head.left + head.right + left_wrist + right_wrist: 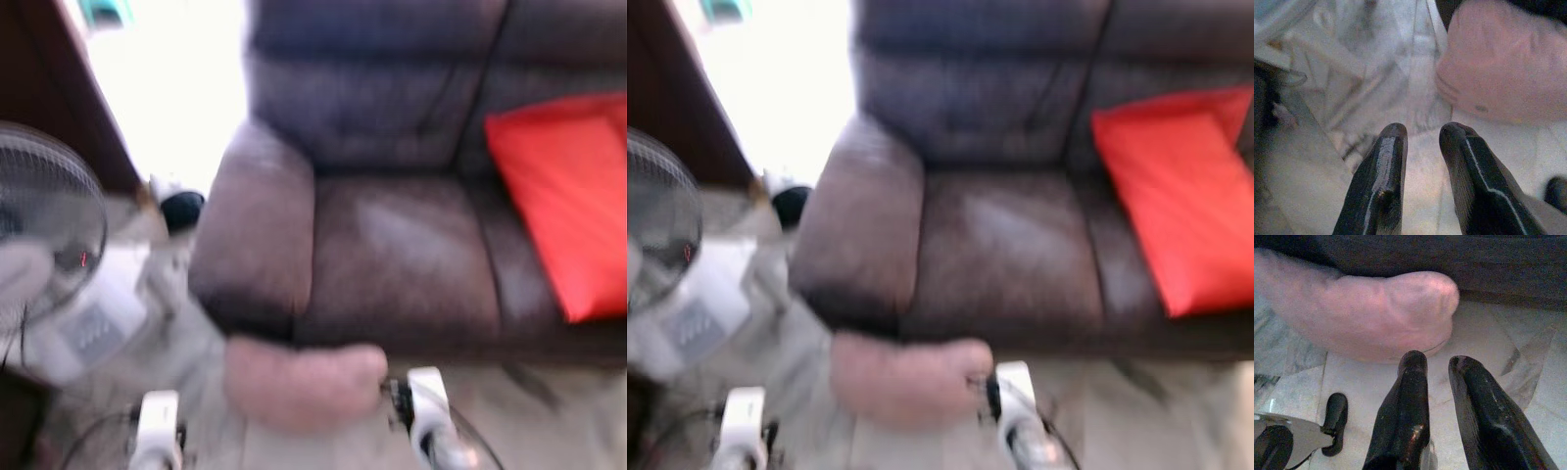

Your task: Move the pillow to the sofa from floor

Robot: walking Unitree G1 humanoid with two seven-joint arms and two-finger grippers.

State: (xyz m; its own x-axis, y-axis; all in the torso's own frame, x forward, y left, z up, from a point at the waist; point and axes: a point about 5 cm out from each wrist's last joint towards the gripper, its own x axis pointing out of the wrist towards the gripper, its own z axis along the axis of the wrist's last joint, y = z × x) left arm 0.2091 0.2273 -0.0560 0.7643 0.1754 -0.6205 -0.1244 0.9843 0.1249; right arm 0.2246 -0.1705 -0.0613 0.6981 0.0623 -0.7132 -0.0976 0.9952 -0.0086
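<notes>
The pink pillow (pixel 304 382) is lying on the pale marble floor (pixel 549 411) at the lower centre of the left eye view, pressed against the front base of the dark brown sofa (pixel 392 245), just below the sofa's left armrest (pixel 253 230). The head views are blurring, so fine detail is not readable.

The right gripper (pixel 1442 364) is hovering close to the pillow's right end; in the right wrist view its two black fingers (pixel 1405 416) are standing narrowly apart with a small gap between the tips, holding nothing, the tips just short of the pillow's rounded edge. Whether they are touching it cannot be told. The right arm's white wrist (pixel 428 406) is showing at the lower centre-right of the left eye view, beside the pillow.

The left gripper (pixel 1422 134) is pointing at the floor near the pillow's left end; its fingers are likewise sitting narrowly apart and empty, clear of the pillow, which is occupying the upper right of the left wrist view. The left arm's wrist (pixel 157 426) is showing at the lower left of the left eye view.

A red cushion (pixel 568 196) is leaning on the sofa seat at the right of the frame. A grey electric fan (pixel 44 225) is standing at the left edge, beside a dark wooden cabinet (pixel 49 88). Bright daylight is washing out the upper left.
</notes>
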